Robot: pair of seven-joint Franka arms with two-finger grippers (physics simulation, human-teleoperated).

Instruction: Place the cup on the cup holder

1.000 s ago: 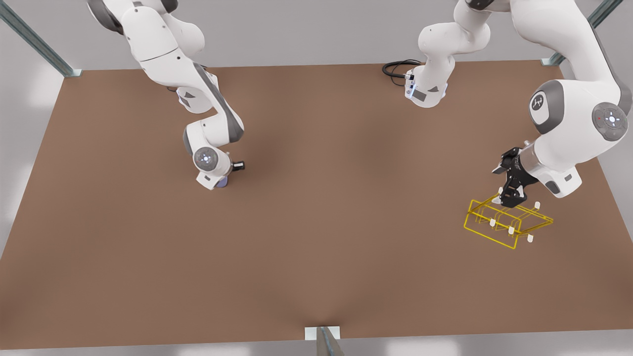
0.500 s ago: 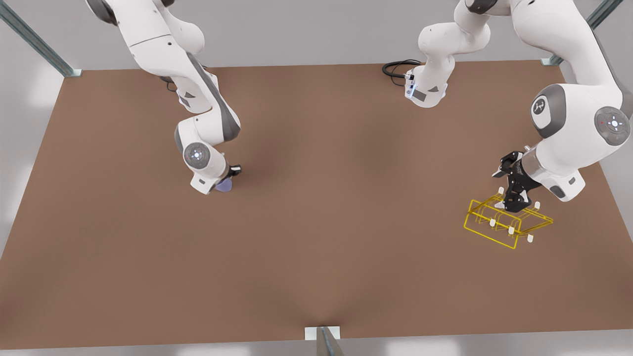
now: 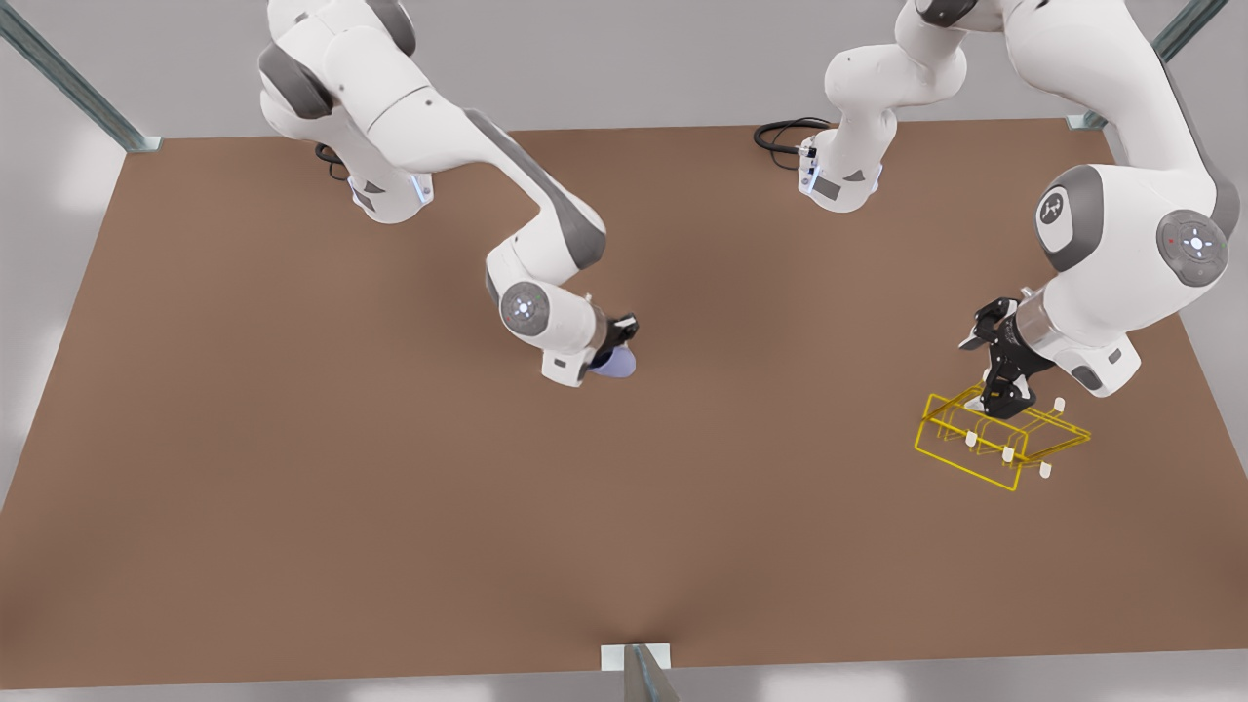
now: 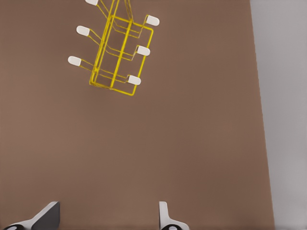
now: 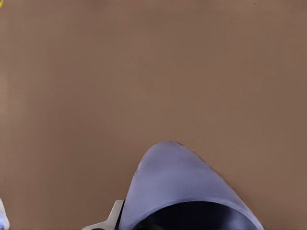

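The small lavender-blue tapered cup (image 3: pixel 617 363), plain and without a handle, is pinched in my right gripper (image 3: pixel 612 353), clear of the brown tabletop (image 3: pixel 624 507) near the middle of the table. In my right wrist view the cup's (image 5: pixel 184 184) pale outer wall rises in front of the camera with its dark mouth toward the lens, and a light finger (image 5: pixel 112 218) presses against its side, so my right hand is closed on it.

The low yellow wire-frame cup holder (image 3: pixel 999 441) with its short white-tipped pegs sits well apart from the cup, toward the front view's right. My left gripper (image 3: pixel 1007 395) hangs high over the table, well short of the rack. From my left wrist view the cup holder (image 4: pixel 115 55) lies on the table, and my two pale fingertips (image 4: pixel 45 218) stand wide apart with nothing between them.
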